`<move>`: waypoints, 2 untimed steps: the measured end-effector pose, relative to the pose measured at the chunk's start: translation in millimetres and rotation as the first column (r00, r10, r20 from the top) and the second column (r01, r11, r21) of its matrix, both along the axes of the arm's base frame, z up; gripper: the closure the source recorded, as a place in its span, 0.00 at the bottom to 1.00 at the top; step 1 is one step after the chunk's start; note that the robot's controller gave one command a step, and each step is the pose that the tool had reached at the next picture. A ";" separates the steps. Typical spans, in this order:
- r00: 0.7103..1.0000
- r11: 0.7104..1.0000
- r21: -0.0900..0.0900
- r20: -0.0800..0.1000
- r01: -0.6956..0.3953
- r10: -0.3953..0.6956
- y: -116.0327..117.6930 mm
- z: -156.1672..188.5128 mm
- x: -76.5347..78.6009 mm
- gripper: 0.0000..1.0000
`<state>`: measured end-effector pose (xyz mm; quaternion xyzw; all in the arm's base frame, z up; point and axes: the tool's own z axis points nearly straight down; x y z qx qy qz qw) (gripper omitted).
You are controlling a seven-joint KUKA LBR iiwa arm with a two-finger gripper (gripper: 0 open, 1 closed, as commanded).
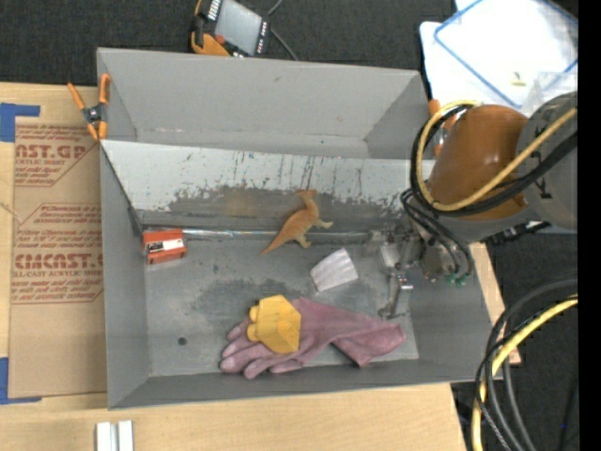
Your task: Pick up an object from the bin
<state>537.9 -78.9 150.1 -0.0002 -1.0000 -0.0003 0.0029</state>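
My gripper [398,301] hangs at the right side of the bin, fingers pointing down just above the cuff end of a pink rubber glove [324,338]. The glove lies along the front of the bin with its fingers to the left. A crumpled yellow piece [275,324] rests on the glove's palm. Just left of the gripper lies a small clear plastic bag [334,271]. Nothing shows between the fingers, which look close together.
An orange toy dinosaur [299,224] lies at the back wall, middle. A small orange and white box [163,245] sits at the left wall. The bin's right wall is close beside the gripper.
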 end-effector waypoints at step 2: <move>0.991 0.991 -0.001 0.003 -0.133 0.133 33.0 -80.1 49.5 0.00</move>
